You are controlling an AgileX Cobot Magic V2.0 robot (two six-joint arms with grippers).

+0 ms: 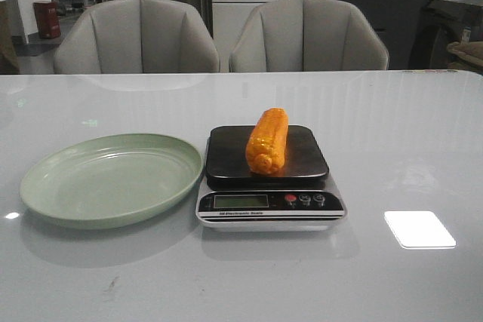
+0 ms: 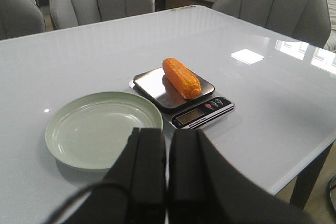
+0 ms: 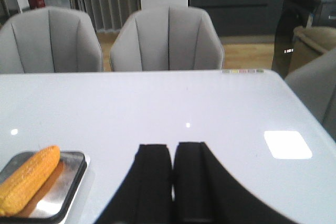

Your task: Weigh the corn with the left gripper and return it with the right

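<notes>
Orange-yellow corn [image 1: 267,141], likely stiff, light and roll-prone, lies on the kitchen scale [image 1: 268,179], best pinched mid-cob, while the left gripper [image 2: 167,174] and right gripper [image 3: 172,182] hang clenched and empty.

Plate [image 1: 112,179] just beside scale [image 1: 269,182]

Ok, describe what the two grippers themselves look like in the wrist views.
The left gripper is matte black with two broad, angular fingers that widen into a bulky body; a dark cable curves along one side. The right gripper looks the same: matte black, with blocky wedge-shaped fingers. No markings or labels show on either. The arms behind them are out of view.
</notes>
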